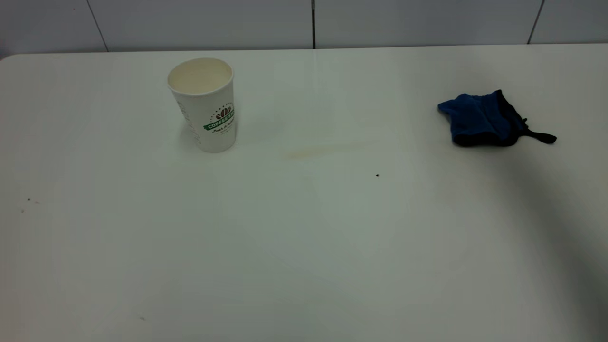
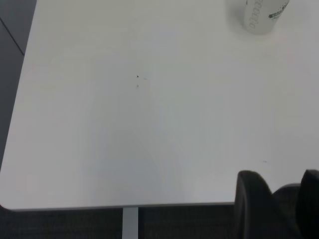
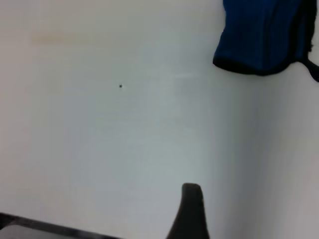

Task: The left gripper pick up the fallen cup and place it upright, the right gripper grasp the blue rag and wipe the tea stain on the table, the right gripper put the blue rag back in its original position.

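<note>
**Handling Properties and Markings: Cup, Stain, Rag**

Working from the left of the exterior view, the left tool (image 2: 276,206) does not appear there; only its own wrist view shows it, as two dark fingers (image 2: 251,201) with a gap between them, probably holding something, hanging over the near edge of the table (image 1: 304,247). It sits well apart from the cup.

The cup (image 1: 205,104) stands upright on the left rear part of the table, mouth up. It is thin-walled paper and will likely be light, easily crushed and easily tipped. Judged grasp point: mid-wall, across the diameter, with modest squeeze. No further grasp appears necessary, since the cup already stands.

Markings: a green banner on the cup wall reads "COFFEE", partly turned away, beneath a brown bean emblem. A line of script under the banner is not legible. Vertical lettering on the side wall cannot be read.

The tea stain (image 1: 323,151) lies just right of the cup as a faint, thin brown streak, apparently mostly wiped.

The blue rag (image 1: 482,118) lies bunched at the right rear, well apart from the stain, with its black strap (image 1: 541,137) trailing right. It is soft, limp and non-slippery; a pinch on the raised bunched fold should hold. No label is visible.

The right tool (image 3: 192,211) shows only one dark finger in its wrist view, short of the rag; its opening cannot be determined.
</note>
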Available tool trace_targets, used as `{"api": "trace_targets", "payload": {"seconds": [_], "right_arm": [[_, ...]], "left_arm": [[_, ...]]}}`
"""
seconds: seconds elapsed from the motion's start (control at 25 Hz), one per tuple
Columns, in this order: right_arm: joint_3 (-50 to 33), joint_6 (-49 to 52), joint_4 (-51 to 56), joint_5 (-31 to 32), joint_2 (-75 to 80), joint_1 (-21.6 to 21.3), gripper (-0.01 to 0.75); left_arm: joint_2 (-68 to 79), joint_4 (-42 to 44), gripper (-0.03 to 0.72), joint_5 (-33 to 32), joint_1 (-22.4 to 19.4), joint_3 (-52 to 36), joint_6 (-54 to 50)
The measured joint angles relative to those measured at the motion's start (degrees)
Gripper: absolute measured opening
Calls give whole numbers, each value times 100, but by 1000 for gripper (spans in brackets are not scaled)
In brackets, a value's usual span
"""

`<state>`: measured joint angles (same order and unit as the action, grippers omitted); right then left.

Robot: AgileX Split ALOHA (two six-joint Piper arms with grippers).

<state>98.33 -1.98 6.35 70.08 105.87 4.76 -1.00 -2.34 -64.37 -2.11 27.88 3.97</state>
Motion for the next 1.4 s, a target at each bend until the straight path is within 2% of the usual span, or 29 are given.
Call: {"api": "trace_targets", "payload": {"seconds": [0.32,0.68,0.88,1.0,1.24,1.4], "right_arm": [[-2304,268,-295,60,-2583,0,715],[-4095,491,-527,50,-4146,0,702],[-5380,511,-577,-750,-5689,0,693],[-6132,522,-558,-942,-6944,-51,686],[-6870,532,-578,-878,-9243,-364,670],[-7058,532,-580,-764,-10048,-607,660]], "left_arm": [[0,0,241,0,0,0,-11],[0,0,241,0,0,0,-11],[0,0,241,0,0,0,-6],[0,0,241,0,0,0,-6],[0,0,241,0,0,0,-6],[0,0,241,0,0,0,-6]]}}
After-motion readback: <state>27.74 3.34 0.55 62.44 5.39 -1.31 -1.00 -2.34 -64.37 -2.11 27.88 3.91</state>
